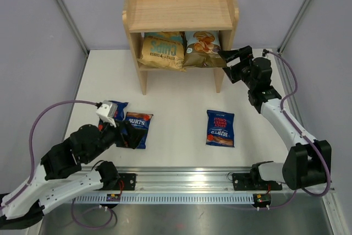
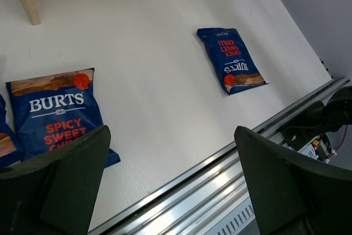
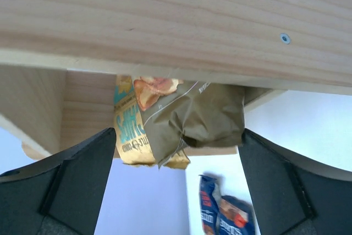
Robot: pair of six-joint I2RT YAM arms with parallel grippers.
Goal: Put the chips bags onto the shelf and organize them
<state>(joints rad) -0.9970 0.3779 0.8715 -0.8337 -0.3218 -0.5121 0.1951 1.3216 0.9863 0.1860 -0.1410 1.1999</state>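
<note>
1. Here, the worktop [image 1: 176,103]: a white surface with the shelf at its far edge and the unshelved bags lying nearer the arms.
2. The shelf [image 1: 181,12]: the top tier is bare, and the lower tier holds two bags side by side, faces outward.
3. The tan-and-teal bag [image 1: 162,52]: it fills the left half of the lower tier.
4. The cassava chips bag [image 1: 202,49]: it sits in the right half, touching its neighbour.
5. The Burts bags: one lies flat at mid-worktop [image 1: 220,128]. Two overlap at the left [image 1: 138,126], and none is shelved yet.
6. The right gripper [image 1: 226,61]: it is beside the shelf's right front post, level with the lower tier. It is spread wide and empty, so it is probably free to back away without dragging the cassava bag.
7. The left gripper [image 2: 170,136]: it is fully spread and empty, and hangs over the left pair, not yet lined up for a pick.
</note>
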